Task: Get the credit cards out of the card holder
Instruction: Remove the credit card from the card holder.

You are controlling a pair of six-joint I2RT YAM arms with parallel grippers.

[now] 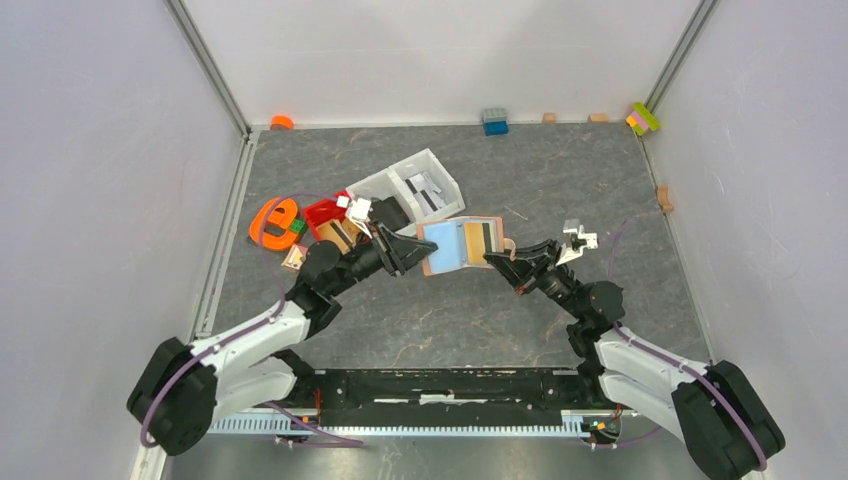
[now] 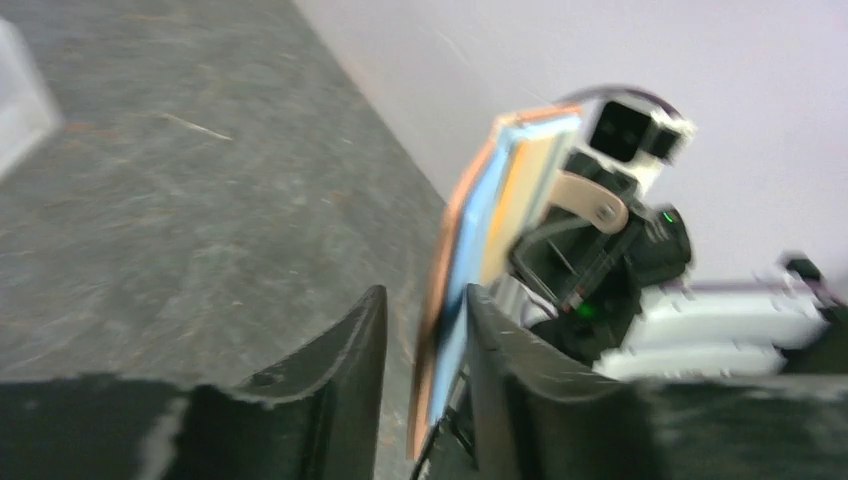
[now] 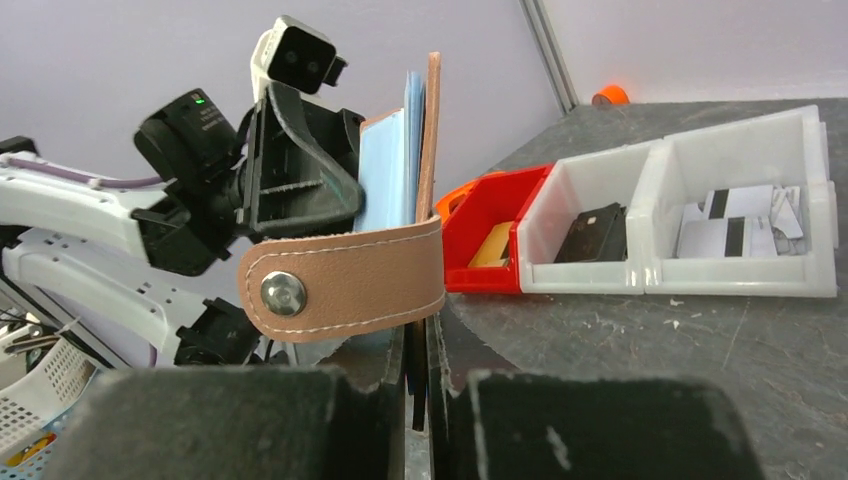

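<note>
The tan-brown card holder (image 1: 462,245) hangs open in the air between both arms. A pale blue-grey inner pocket (image 1: 442,245) shows in its left half and an orange-yellow credit card in its right half. My left gripper (image 1: 425,250) is open around the holder's left edge (image 2: 450,250); the edge rests against one finger with a gap to the other. My right gripper (image 1: 497,260) is shut on the holder's other edge, just under the closing tab (image 3: 350,280). In the right wrist view the holder's blue inside (image 3: 385,175) stands upright above my right gripper (image 3: 415,350).
A white two-compartment bin (image 1: 420,185) with black and white packets sits behind the holder, joined to a red bin (image 1: 325,212). An orange object (image 1: 275,222) lies at the left. Small blocks (image 1: 494,121) line the back wall.
</note>
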